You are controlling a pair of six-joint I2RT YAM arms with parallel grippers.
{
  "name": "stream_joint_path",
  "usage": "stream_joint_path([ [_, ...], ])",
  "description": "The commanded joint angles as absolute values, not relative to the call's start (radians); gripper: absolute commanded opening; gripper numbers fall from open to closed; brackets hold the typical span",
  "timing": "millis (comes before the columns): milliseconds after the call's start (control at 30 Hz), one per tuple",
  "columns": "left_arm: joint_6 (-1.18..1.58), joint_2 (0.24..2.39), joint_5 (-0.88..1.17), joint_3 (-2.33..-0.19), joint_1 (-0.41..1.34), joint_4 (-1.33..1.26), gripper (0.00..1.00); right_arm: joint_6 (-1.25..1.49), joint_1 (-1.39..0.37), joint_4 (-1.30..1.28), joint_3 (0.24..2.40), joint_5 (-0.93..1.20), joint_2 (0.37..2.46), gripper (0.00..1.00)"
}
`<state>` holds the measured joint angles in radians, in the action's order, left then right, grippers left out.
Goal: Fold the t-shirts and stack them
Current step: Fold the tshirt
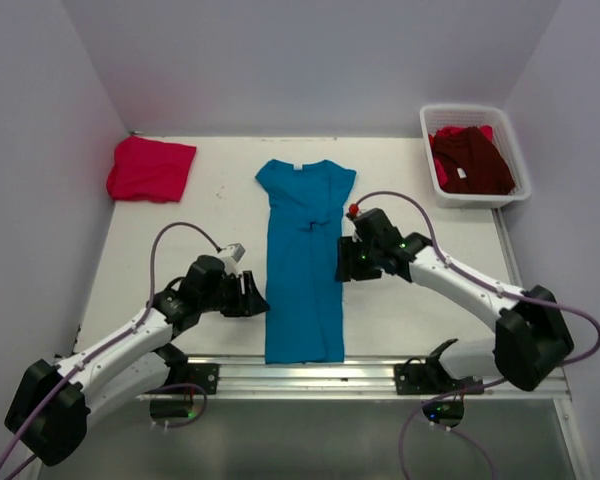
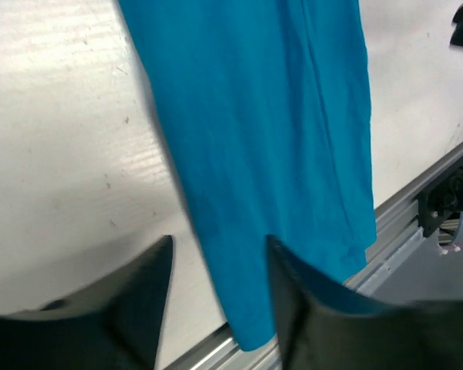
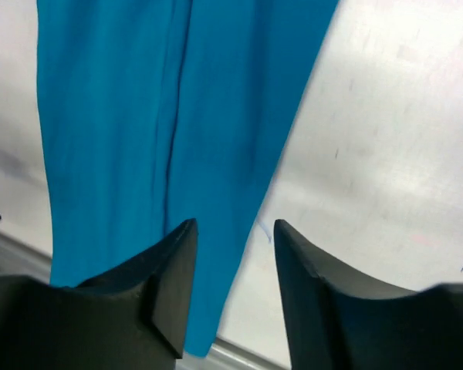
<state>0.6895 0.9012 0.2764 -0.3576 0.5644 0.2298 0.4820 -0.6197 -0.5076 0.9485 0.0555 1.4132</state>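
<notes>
The teal-blue t-shirt lies flat in the middle of the table, sides folded in to a long strip, collar at the far end. It runs through part of the left wrist view and the right wrist view. My left gripper is open and empty at the strip's left edge, jaws astride that edge. My right gripper is open and empty at the strip's right edge. A folded pinkish-red t-shirt lies at the far left. A dark maroon t-shirt is bunched in the basket.
A white mesh basket stands at the far right corner. A metal rail runs along the table's near edge, just below the teal shirt's hem. Walls close in the table on the left, back and right.
</notes>
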Motion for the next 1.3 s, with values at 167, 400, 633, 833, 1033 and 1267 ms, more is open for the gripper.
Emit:
stream_joint_path([
  [167,0.745,0.807,0.4,-0.296,0.591,0.157,0.75,0.597,-0.635,-0.476,0.747,0.221,1.161,0.66],
  [400,0.818,0.804,0.462,-0.229,0.626,0.141,0.48,0.748,-0.65,-0.39,0.62,0.357,1.082,0.54],
  [633,0.897,0.733,0.482,-0.189,0.701,0.253,0.71,0.905,-0.727,-0.33,0.466,0.402,0.968,0.65],
  [833,0.92,0.741,0.469,-0.206,0.756,0.356,0.72,1.006,-0.793,-0.308,0.391,0.394,0.911,0.65],
  [1033,1.023,0.752,0.469,-0.118,0.827,0.238,0.71,1.068,-0.825,-0.273,0.321,0.365,0.888,0.6],
  [1267,1.121,0.81,0.405,-0.094,0.919,0.126,0.69,1.107,-0.847,-0.406,0.307,0.282,0.833,0.56],
])
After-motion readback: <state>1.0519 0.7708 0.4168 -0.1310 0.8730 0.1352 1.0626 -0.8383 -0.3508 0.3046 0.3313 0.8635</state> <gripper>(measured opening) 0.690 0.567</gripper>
